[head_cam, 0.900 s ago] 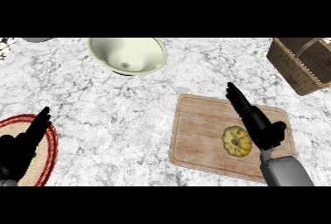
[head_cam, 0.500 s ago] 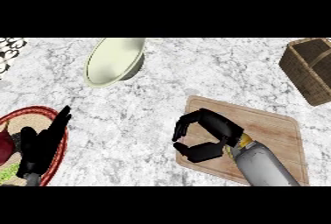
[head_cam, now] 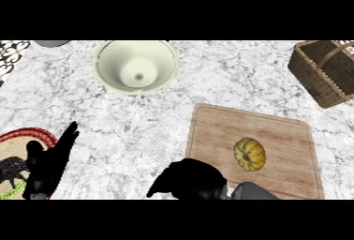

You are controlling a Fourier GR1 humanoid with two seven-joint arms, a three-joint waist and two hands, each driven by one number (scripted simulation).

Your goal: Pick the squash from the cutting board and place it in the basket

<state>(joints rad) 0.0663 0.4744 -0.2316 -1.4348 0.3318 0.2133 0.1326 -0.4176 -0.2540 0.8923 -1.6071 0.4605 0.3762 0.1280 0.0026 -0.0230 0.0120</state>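
Yellow squash (head_cam: 249,153) on cutting board (head_cam: 276,131) | right hand (head_cam: 190,180) curled, edge-cropped

counter (head_cam: 83,108): grey-veined marble | cutting board (head_cam: 280,133): pale grained wood | basket (head_cam: 325,70): brown wicker | squash (head_cam: 249,153): ribbed, matt

Basket (head_cam: 325,70) cut by right edge; right hand (head_cam: 190,180) fingers unclear; patterned plate (head_cam: 17,159) partly hidden.
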